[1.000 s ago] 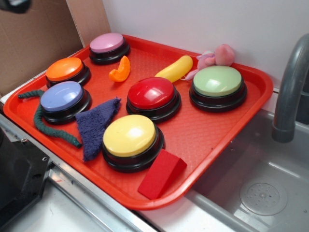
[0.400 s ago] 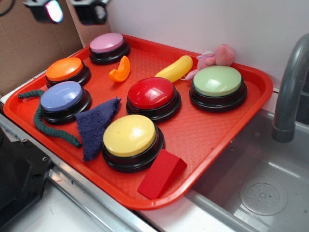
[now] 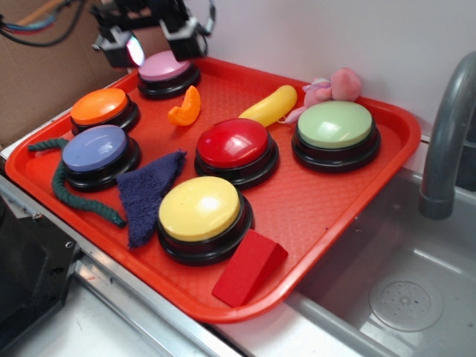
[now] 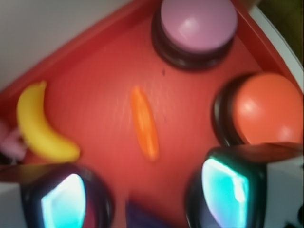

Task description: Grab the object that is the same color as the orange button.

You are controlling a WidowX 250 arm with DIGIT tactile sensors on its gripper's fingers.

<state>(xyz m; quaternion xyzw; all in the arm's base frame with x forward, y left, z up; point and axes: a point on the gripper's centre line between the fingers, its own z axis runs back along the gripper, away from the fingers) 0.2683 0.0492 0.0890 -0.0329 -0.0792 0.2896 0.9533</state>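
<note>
Bright, even light; blurry wrist view

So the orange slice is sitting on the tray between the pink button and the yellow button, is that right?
Not quite. The orange slice lies on the tray between the pink button and the red button, not the yellow one. The exterior view shows it.

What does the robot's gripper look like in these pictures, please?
The gripper is black, with two blocky fingers whose inner faces glow cyan-white in the wrist view. Red, blue and black cables run off to its left.
</note>
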